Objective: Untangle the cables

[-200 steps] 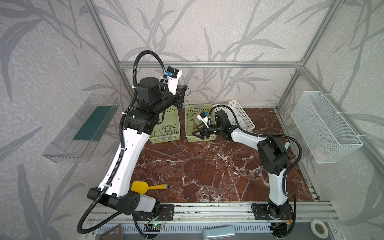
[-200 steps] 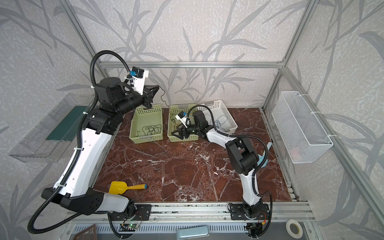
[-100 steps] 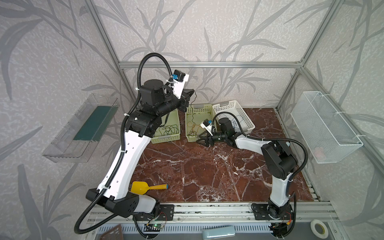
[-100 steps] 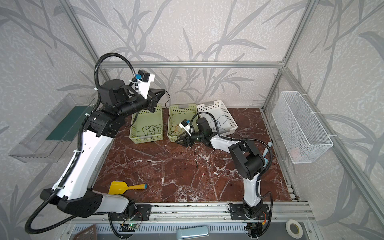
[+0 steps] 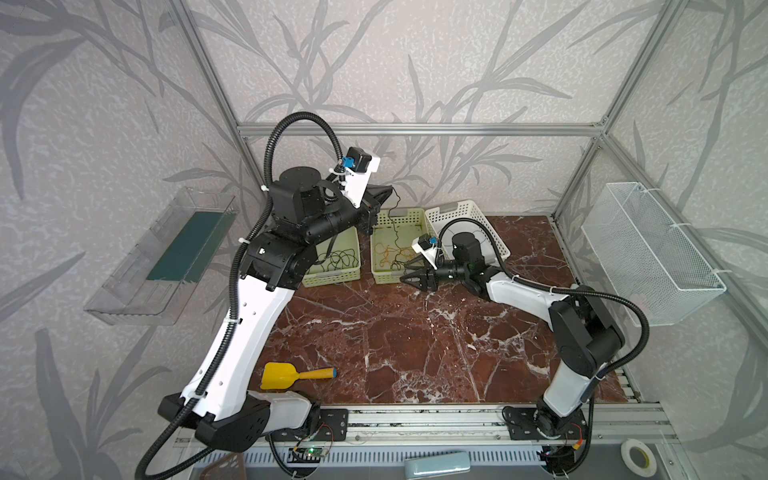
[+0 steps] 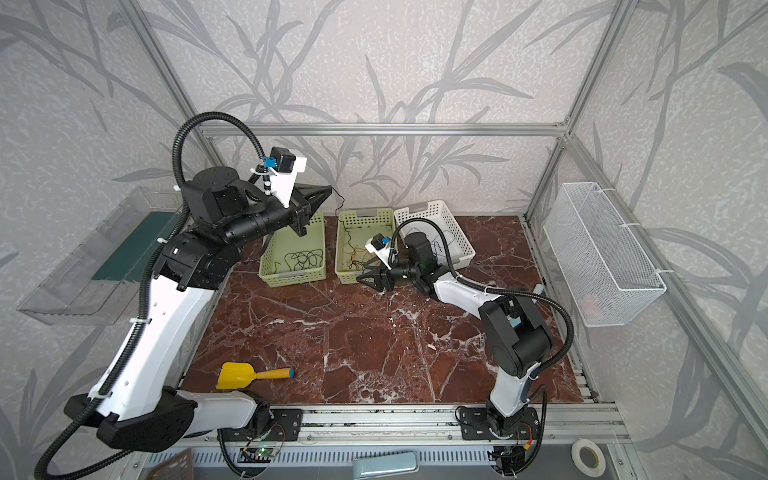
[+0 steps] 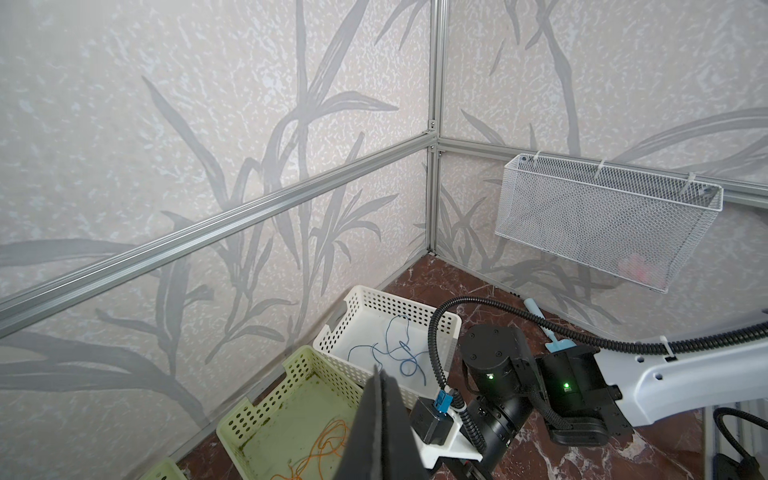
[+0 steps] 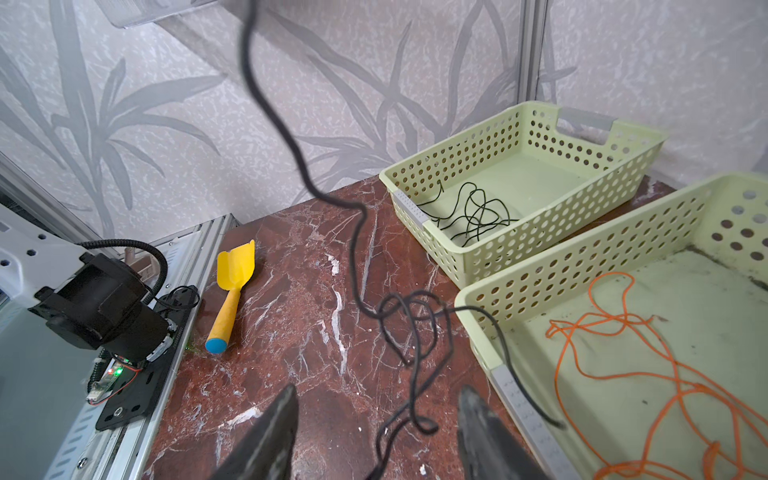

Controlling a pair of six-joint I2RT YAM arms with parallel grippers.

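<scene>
Separation step: dark cable (image 8: 355,257) is held aloft in clamped left gripper (image 5: 390,189) jaws; right gripper (image 8: 378,392) jaws stand spread about its knotted tail. Closure there is judged next.

Dark cable (image 8: 355,257) dangles, knotted; orange cables (image 8: 602,324) in middle basket (image 8: 582,266); blue cable (image 7: 401,353) in white basket (image 7: 399,301).

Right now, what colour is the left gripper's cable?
Black; the cable shows best in the right wrist view.
</scene>
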